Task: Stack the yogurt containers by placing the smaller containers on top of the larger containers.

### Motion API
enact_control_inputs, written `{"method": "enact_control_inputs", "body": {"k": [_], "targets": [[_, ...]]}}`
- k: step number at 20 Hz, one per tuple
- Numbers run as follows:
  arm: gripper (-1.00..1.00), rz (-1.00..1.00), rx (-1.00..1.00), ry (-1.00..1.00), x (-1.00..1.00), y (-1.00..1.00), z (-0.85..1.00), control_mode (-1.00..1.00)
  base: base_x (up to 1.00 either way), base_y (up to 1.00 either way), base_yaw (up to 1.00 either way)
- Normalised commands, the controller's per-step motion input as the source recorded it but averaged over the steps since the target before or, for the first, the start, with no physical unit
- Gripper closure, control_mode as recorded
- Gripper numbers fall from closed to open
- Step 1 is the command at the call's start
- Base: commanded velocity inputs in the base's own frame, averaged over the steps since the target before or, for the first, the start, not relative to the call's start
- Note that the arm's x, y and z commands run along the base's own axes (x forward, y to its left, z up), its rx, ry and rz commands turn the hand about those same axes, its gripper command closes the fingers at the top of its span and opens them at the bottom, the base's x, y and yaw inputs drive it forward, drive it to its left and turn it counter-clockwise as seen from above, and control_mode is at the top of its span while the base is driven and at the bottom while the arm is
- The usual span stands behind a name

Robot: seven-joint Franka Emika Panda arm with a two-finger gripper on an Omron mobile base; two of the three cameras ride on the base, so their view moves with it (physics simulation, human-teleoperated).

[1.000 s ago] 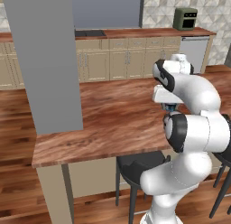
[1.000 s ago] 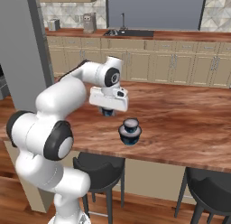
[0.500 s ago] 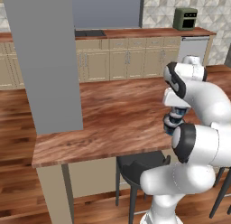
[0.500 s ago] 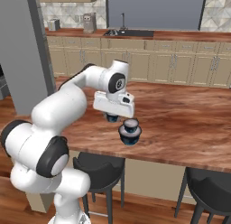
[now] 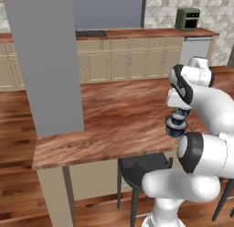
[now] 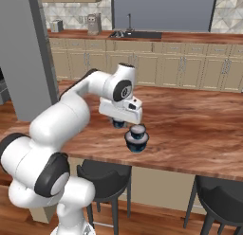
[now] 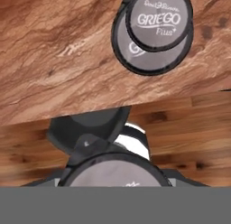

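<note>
Left of the stack, in the right base view, the gripper (image 6: 119, 124) hangs high, near the bench's front edge. The fingers are closed on the small cup (image 7: 115, 173); its pale lid sits close under the hand camera, so the grasp reads as secure, although the fingertips themselves are hidden by it.

Change over the last second: the hand has shifted slightly rightwards and down in the right base view, closer to the stack. The cup is not yet above the stack. Judgement: transport is not yet complete; a move forward over the bench to the stack, then a descent, is what is left.

Just right of the hand in the right base view stands the stack. The middle cup (image 7: 159, 19) rests on the wide cup (image 7: 128, 53). In the hand view its lid appears offset toward one side of the lower lid; this may be only the viewing angle.

Orientation: all three cups stand upright, lids up, with their axes vertical. The hand camera looks straight down on the lids, and the print "GRIEGO Plus" is legible on the middle cup.
</note>
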Motion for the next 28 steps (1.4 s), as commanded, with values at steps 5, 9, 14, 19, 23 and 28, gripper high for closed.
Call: {"method": "enact_control_inputs", "body": {"k": [5,9,14,19,23,28], "targets": [[1.00,-0.06,-0.01,0.00,0.16,-0.16,0.00,-1.00,0.00,0.00,0.00],[1.00,-0.03,0.00,0.00,0.36,-0.24,0.00,-1.00,0.00,0.00,0.00],[1.00,0.00,0.00,0.00,0.37,-0.18,0.00,-1.00,0.00,0.00,0.00],[1.00,0.00,0.00,0.00,0.31,-0.15,-0.08,-1.00,0.00,0.00,0.00],[1.00,0.00,0.00,0.00,0.27,-0.14,-0.13,-1.00,0.00,0.00,0.00],[1.00,0.00,-0.03,0.00,0.22,-0.13,-0.24,-1.00,0.00,0.00,0.00]]}}
